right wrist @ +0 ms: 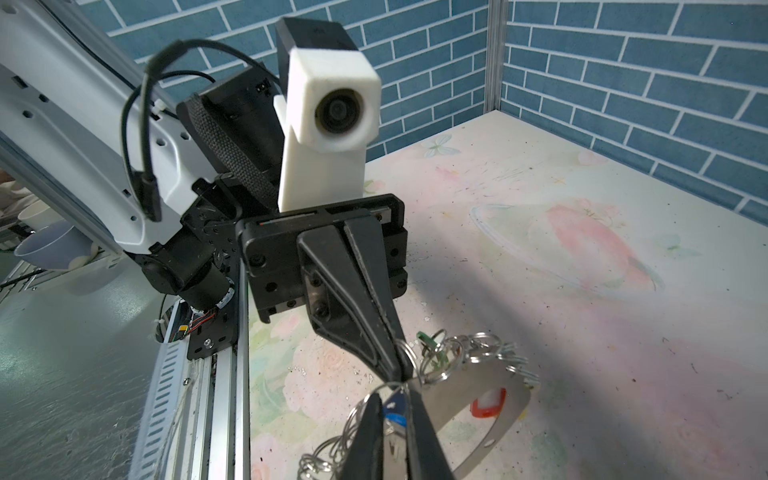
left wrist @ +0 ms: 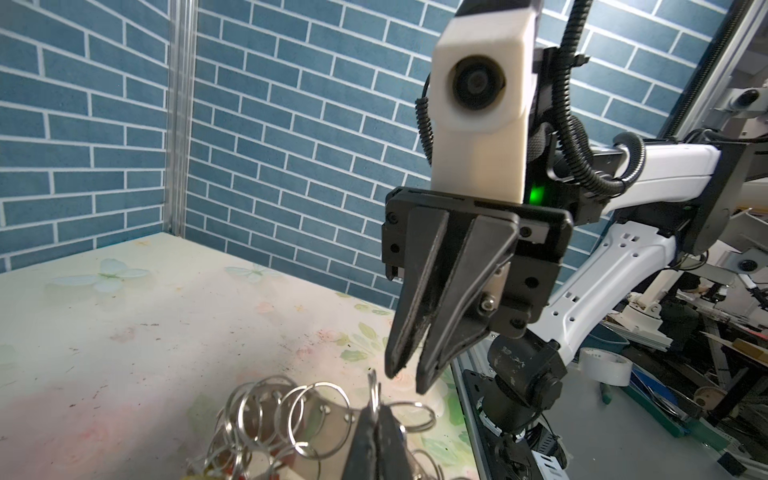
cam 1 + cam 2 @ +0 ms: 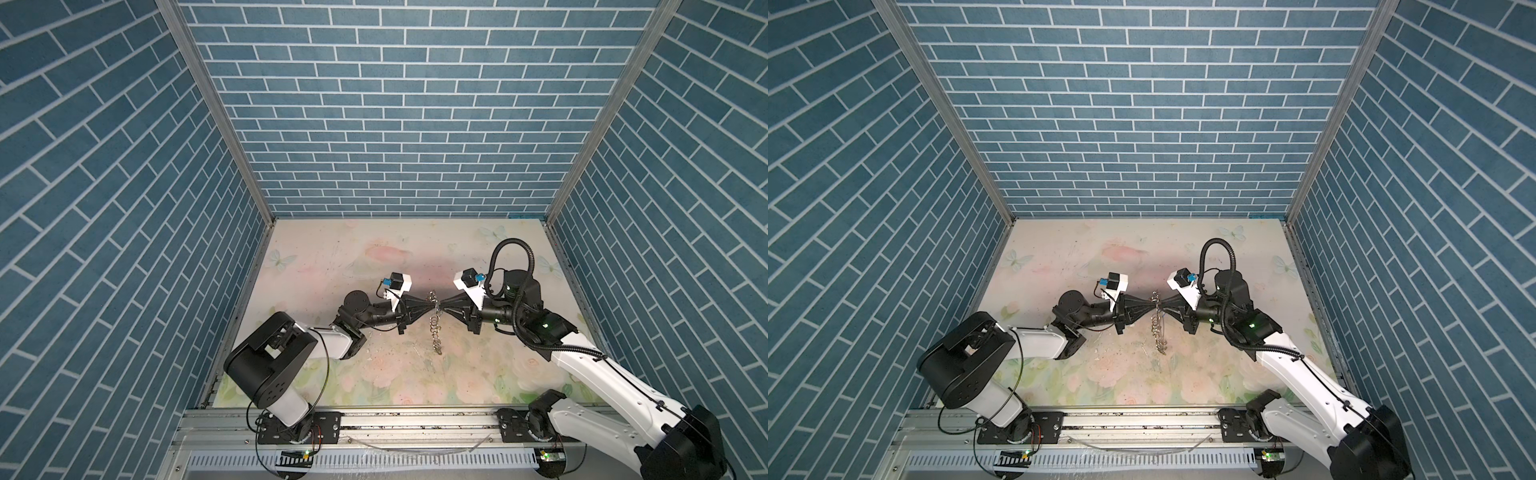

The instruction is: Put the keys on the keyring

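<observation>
Left gripper [image 1: 399, 370], jaws clamped on the keyring [image 1: 511, 399], should hold steady as right gripper [image 2: 406, 380], jaws narrowly apart beside it, threads the blue key [image 1: 395, 409].

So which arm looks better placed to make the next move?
Right, I'd guess. The left end effector is shut on a split ring of the keyring, so it is busy holding; the right end effector, jaws slightly apart and empty, sits beside that ring.

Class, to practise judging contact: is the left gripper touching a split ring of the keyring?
Touching. The right wrist view shows the left gripper shut, its tips pinching a split ring.
</observation>
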You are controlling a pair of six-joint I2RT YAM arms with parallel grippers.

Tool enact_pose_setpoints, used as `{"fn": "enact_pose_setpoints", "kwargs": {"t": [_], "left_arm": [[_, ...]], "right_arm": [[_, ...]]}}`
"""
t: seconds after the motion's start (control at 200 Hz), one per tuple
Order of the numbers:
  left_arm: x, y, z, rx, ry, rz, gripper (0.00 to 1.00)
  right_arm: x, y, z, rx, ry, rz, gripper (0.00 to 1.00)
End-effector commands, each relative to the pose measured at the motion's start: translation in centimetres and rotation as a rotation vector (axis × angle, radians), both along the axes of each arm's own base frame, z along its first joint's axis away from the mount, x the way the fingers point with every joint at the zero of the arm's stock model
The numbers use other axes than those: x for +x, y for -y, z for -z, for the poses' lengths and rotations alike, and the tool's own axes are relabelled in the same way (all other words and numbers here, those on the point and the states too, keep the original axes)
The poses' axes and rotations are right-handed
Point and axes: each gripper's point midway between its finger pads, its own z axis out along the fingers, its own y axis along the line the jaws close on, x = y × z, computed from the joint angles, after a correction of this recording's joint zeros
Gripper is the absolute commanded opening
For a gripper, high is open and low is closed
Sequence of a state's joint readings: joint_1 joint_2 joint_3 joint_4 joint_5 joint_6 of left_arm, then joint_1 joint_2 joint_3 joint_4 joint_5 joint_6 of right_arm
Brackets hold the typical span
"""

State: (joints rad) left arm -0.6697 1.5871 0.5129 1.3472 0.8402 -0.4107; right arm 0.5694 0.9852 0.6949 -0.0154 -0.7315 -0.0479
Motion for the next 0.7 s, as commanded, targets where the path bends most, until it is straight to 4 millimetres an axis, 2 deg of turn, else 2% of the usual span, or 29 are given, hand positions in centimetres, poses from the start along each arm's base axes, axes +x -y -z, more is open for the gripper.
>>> {"fn": "enact_pose_setpoints", "kwargs": {"t": [0.0,0.325,0.695], "left_arm": [[-0.7,-0.2,-3.4,-0.071,0.1,0.032,0.0],[-1.6,-0.2,-3.7,-0.07,0.115,0.075,0.0],[-2.6,0.4,-3.6,-0.065,0.124,0.121,0.0]], "right_arm": [[-0.7,0.2,-0.4,0.042,-0.002,-0.023,0.16],[-1.3,0.1,-1.1,0.088,0.017,-0.053,0.2],[-1.8,-0.5,-0.8,0.1,-0.029,-0.117,0.17]]}}
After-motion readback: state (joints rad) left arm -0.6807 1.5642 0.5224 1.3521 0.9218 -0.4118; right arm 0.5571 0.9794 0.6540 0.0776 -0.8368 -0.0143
